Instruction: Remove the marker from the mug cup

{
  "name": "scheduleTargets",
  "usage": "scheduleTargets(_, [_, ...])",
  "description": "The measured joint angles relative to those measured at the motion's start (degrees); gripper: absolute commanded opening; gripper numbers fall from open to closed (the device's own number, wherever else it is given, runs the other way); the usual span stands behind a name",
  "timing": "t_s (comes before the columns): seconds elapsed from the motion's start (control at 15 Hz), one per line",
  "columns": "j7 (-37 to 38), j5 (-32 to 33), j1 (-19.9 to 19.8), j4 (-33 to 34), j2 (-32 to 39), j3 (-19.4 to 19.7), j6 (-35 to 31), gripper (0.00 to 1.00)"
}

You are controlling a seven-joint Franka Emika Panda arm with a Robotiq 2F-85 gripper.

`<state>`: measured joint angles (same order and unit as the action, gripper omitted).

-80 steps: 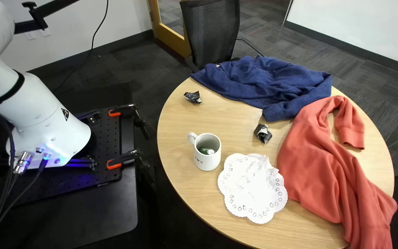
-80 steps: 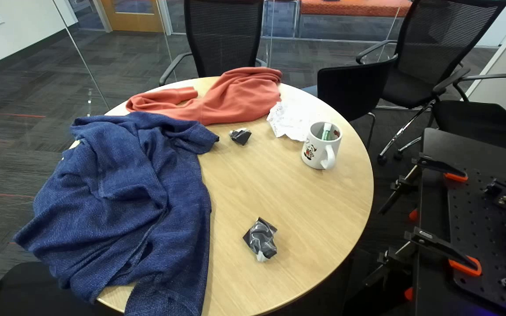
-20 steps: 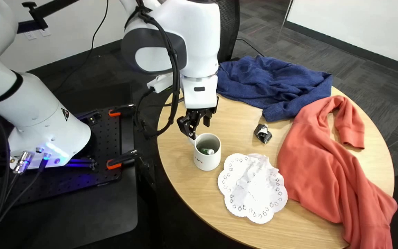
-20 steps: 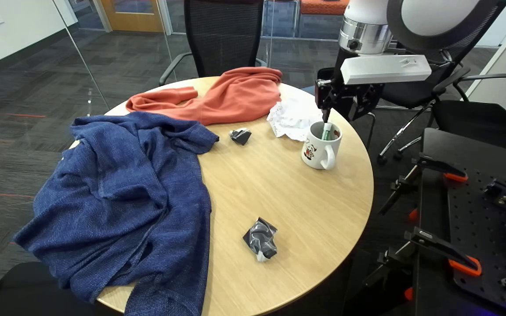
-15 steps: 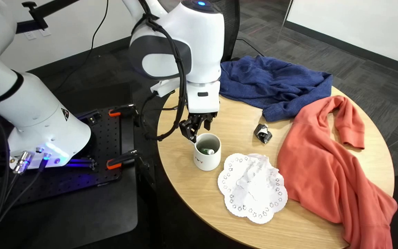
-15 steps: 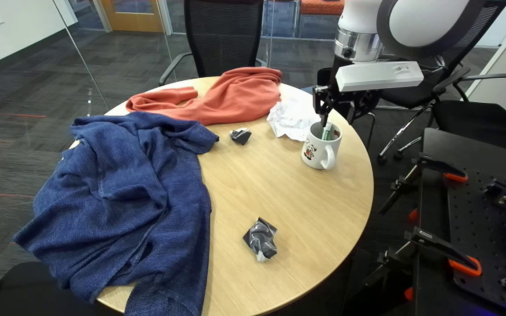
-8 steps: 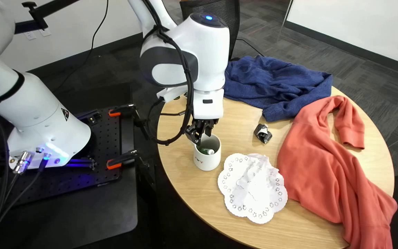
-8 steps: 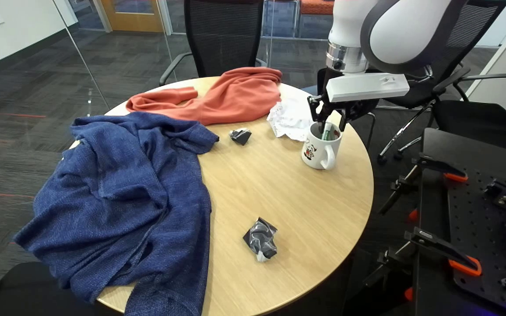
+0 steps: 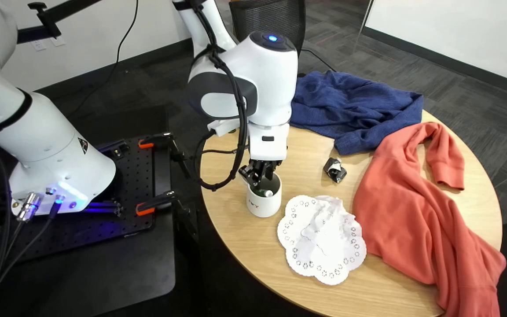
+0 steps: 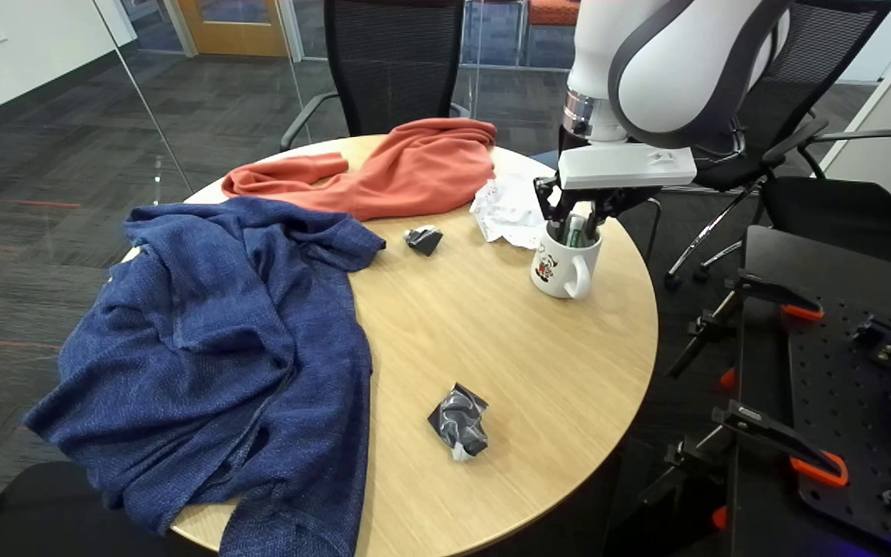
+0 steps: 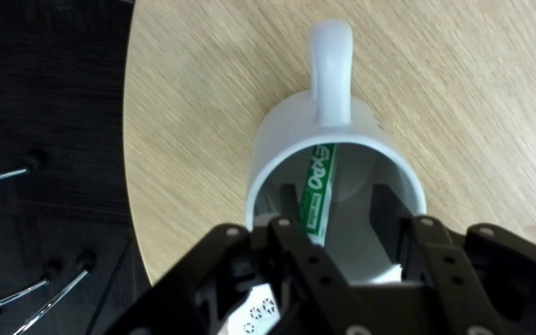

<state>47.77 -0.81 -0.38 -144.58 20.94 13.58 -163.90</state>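
Observation:
The white mug cup stands upright on the round wooden table, its handle toward the top of the wrist view. A green and white marker leans inside it; its white end shows at the mouth in an exterior view. From above, my gripper reaches into the mug with its jaws partly apart. The marker lies between the two fingers, close to the left finger in the wrist view. A wide gap separates it from the right finger. Whether the left finger touches it, I cannot tell.
A white lacy doily lies beside the mug. Farther off are an orange-red garment, a navy garment and crumpled black wrappers. The table's edge runs near the mug.
My gripper has come down from above the handle side to the mug, and its fingertips now sit inside the mouth. The jaws have narrowed. Mug and marker look unmoved.

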Motion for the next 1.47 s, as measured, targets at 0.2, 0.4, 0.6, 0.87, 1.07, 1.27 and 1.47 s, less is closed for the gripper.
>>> scheduleTargets(0.2, [0.0, -1.19, 0.64, 0.58, 1.2, 0.67, -0.56, 0.43])
scheduleTargets(0.4, [0.0, -1.82, 1.31, 1.27, 2.42, 1.5, -1.15, 0.42])
scheduleTargets(0.6, [0.0, -1.89, 2.55, 1.84, 3.87, 2.84, -2.06, 0.42])
scheduleTargets(0.87, [0.0, -1.91, 4.41, 2.74, 5.86, 4.54, -2.64, 0.09])
scheduleTargets(1.07, [0.02, -2.18, 5.8, 3.08, 6.7, 5.45, -3.04, 0.05])
scheduleTargets(1.27, [0.06, -2.26, 7.33, 3.06, 6.74, 6.77, -3.37, 0.05])
scheduleTargets(1.47, [0.63, -2.26, 9.42, 2.73, 6.44, 9.31, -4.85, 0.05])
